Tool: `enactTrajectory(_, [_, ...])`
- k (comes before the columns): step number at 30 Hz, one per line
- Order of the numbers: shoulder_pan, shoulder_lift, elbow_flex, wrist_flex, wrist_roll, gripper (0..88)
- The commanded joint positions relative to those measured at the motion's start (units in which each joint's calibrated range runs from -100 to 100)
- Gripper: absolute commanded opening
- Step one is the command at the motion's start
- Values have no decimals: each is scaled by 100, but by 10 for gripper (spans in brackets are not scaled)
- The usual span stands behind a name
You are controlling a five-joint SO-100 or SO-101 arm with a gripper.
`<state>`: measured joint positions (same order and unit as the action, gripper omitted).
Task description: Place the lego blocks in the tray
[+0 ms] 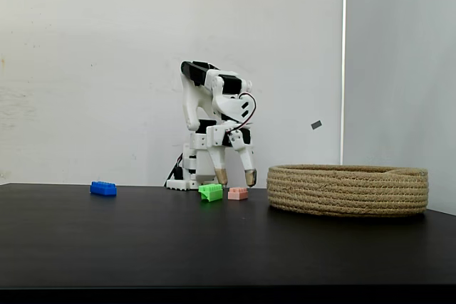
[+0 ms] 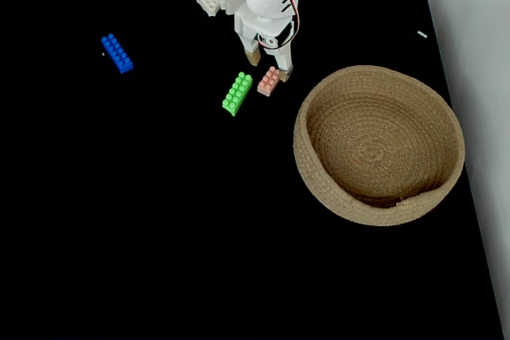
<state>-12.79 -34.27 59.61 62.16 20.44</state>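
Arm pose: we see the white arm folded over itself at centre frame in a fixed view, the upper links hunched and the end effector (image 1: pixel 236 176) pointing straight down.
End effector state: we read its two tan-tipped fingers (image 1: pixel 221 175) as spread apart, holding nothing, the tips hanging just above the black worktop (image 1: pixel 142 240).
Pink brick: we find the pink brick (image 2: pixel 269 80) at upper centre of a fixed view, just below the fingertips.
Green brick: the green brick (image 2: pixel 237 93) lies just left of the pink one, tilted.
Blue brick: the blue brick (image 2: pixel 116 53) sits well apart at upper left.
Tray: the rope tray (image 2: pixel 319 189) sits at right of centre; we see no bricks in it.
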Motion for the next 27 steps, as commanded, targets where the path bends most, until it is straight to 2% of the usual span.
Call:
enactTrajectory(1, [-57, 142, -384, -131, -49, 219])
enactTrajectory(13, [-82, 864, -594, -556, -68, 193])
enactTrajectory(15, [-98, 967, -621, -647, -93, 119])
enactTrajectory(17, [-131, 1071, -649, -739, -132, 0])
enactTrajectory(22, [-189, 1208, -859, -656, -195, 0])
enactTrajectory(27, [50, 589, -1688, 302, -73, 0])
